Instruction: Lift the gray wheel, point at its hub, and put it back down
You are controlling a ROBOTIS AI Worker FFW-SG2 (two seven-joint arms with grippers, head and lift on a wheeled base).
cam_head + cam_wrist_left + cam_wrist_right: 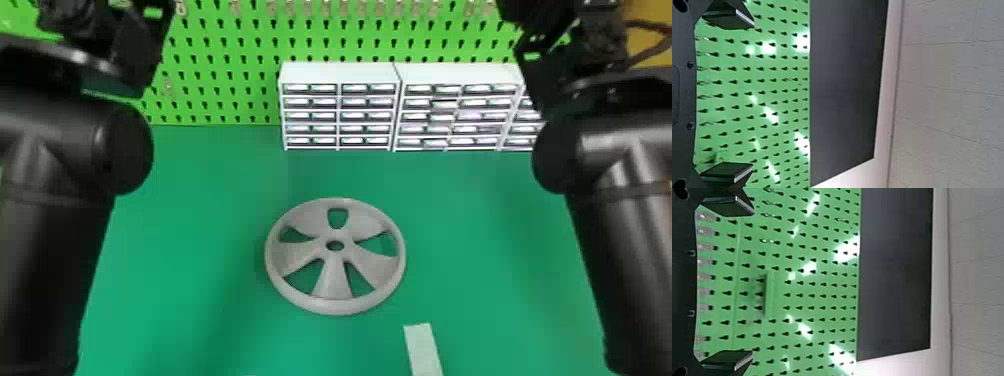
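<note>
Left gripper (pixel 753 96) and right gripper (pixel 753 284) gape wide, empty, raised high to either side of gray wheel (pixel 334 282)

We see it flat on the counter (pixel 200 220) between our arms (pixel 590 160), closer to us; neither arm looks nearer. Its round rim (pixel 336 306) offers no long axis; we judge both flanks roomy, drawer cabinets (pixel 340 74) well behind.

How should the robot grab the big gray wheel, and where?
Probably best by the rim on the robot's left, coming down from above with the left gripper. The wheel lies flat on the table, and there is a hole just inside the rim there, so one finger could go in the hole and the other outside.
</note>
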